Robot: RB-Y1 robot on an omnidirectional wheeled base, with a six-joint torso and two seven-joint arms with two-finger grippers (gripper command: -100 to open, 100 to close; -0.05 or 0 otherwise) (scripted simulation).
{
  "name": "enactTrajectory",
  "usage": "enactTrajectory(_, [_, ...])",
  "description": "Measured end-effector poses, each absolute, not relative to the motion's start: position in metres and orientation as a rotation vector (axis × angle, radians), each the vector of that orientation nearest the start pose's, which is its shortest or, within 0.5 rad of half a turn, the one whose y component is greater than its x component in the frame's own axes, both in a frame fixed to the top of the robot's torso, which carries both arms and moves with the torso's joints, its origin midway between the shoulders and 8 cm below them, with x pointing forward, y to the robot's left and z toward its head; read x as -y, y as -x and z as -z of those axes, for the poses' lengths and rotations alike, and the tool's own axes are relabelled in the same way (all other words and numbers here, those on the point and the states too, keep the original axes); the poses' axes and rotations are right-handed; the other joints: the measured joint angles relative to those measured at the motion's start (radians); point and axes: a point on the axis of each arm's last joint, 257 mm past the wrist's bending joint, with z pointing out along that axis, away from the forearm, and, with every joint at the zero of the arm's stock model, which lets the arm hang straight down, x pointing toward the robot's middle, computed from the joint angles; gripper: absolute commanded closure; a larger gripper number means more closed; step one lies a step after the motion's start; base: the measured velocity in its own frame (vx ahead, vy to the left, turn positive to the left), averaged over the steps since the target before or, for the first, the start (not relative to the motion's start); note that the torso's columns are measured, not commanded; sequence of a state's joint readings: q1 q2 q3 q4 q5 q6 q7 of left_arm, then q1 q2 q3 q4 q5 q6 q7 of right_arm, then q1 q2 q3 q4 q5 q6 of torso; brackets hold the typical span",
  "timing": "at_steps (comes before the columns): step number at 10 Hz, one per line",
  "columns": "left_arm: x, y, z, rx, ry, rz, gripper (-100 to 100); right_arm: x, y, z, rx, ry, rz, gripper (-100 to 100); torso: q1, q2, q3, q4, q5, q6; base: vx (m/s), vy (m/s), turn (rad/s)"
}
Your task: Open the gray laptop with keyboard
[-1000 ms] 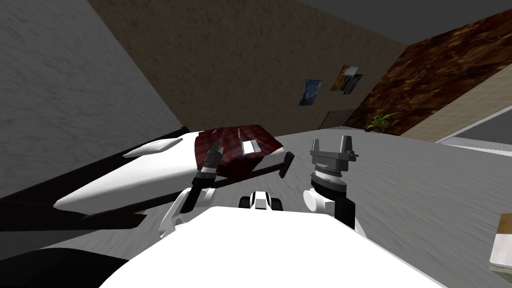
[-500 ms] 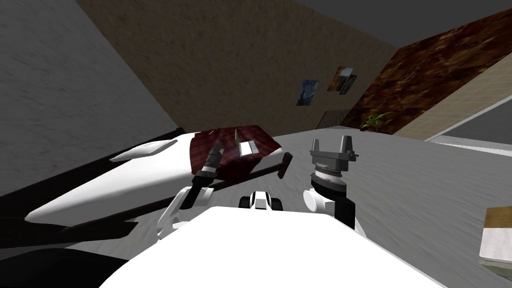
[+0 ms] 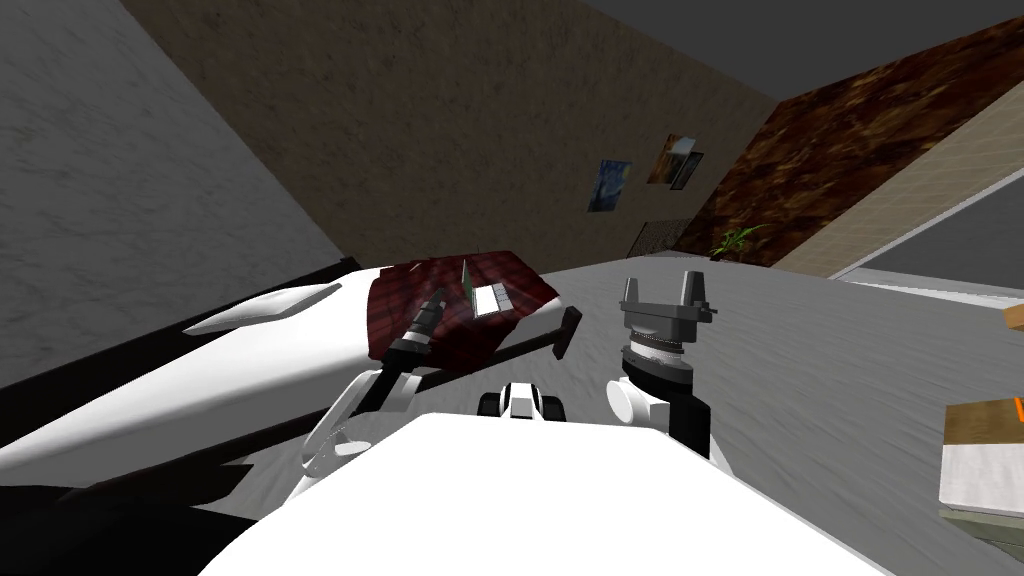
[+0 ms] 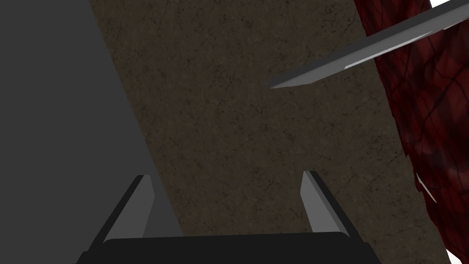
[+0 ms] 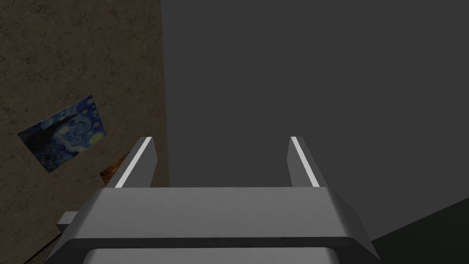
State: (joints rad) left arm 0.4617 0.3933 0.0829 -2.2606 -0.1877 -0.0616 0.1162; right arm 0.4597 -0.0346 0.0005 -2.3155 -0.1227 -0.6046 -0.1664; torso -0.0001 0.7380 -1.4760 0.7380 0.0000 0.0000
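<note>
On the red blanket sits one open laptop; left gripper, right gripper spread.

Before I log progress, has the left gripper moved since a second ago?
Yes, slightly: the left gripper has edged toward the laptop lying on the dark red blanket.
</note>
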Motion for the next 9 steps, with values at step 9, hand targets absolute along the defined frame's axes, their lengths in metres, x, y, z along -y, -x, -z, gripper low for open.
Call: enactTrajectory(9, [-0.345, -0.422, 0.096, -1.379, 0.646, 0.738, -100, 0.283, -0.317, -0.07, -0.399, -0.615, -1.59, 0, -0.001, 0.0, 0.0, 0.0, 0.0, 0.0, 0.063, -0.031, -0.055])
